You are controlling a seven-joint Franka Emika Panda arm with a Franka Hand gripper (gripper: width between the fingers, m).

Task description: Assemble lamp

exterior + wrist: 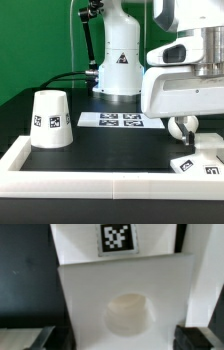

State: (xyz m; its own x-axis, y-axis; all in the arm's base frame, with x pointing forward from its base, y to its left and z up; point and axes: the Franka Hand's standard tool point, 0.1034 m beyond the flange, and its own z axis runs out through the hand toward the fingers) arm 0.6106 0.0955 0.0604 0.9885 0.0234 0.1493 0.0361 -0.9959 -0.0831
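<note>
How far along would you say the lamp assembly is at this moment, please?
Nothing looks joined yet. The shade stands alone at the exterior view's left. In hand: the bulb, between the gripper's jaws, hovers over the base, whose socket looks empty. Left: bulb, then shade.

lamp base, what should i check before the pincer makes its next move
1. Pincer above the lamp base: ok, the base fills the wrist view.
2. Pincer open: only partly, the fingers stand one on each side of the bulb.
3. Fingers touching the base: cannot tell.
4. Socket empty: ok, nothing sits in it.
5. Shade out of the way: ok, upright at the exterior view's left, apart from the base.
6. Bulb located: ok, the exterior view shows it at the pincer.
</note>
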